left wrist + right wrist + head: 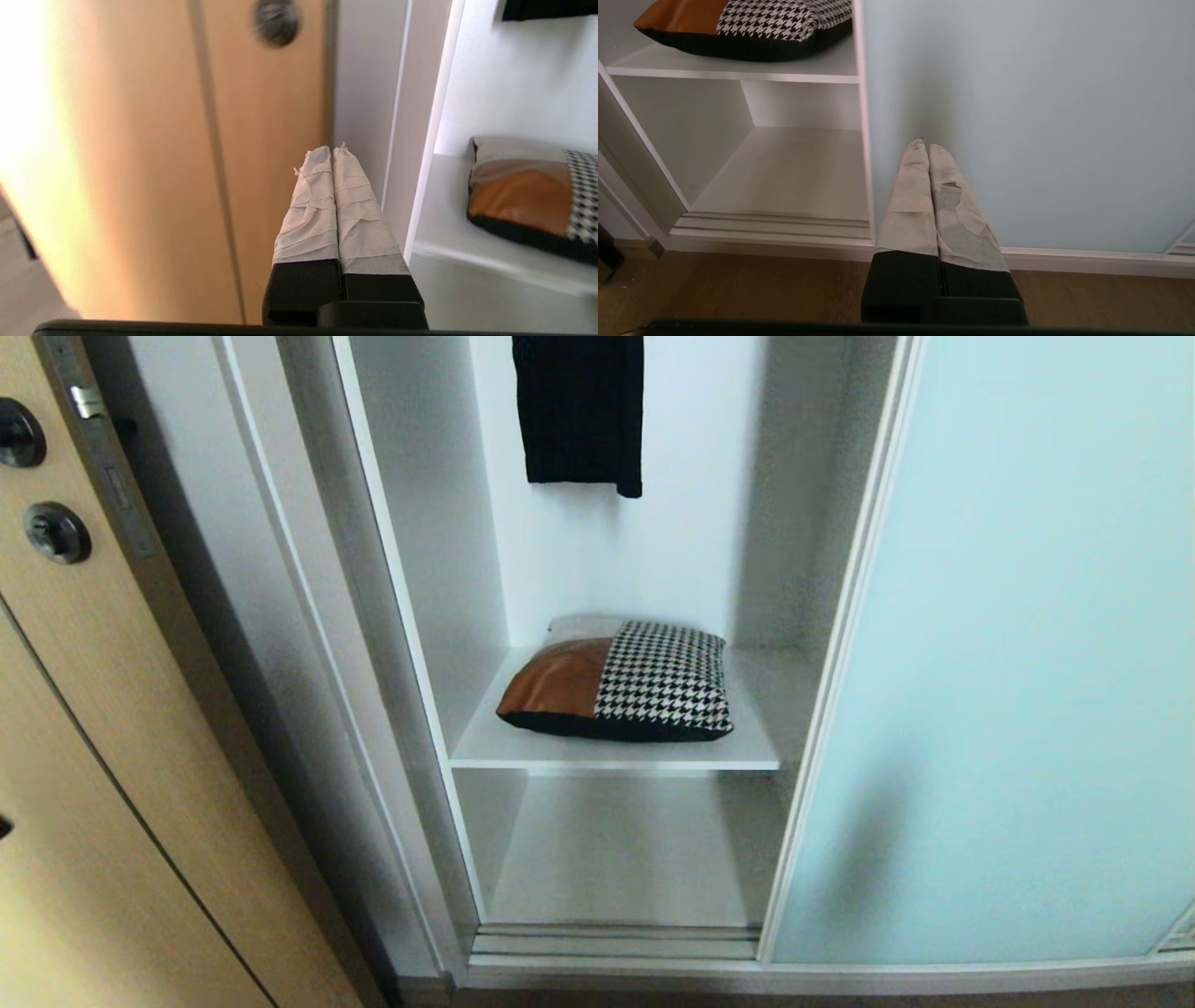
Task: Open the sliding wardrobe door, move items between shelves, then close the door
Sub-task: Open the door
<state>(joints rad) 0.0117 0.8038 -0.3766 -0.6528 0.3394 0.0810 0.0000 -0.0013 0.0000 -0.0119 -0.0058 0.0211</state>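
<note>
Door slid open, cushion lies long-axis across the upper shelf, off to the right of left hand, fingers together and empty, nearer than right hand, also together, facing sliding door.
</note>
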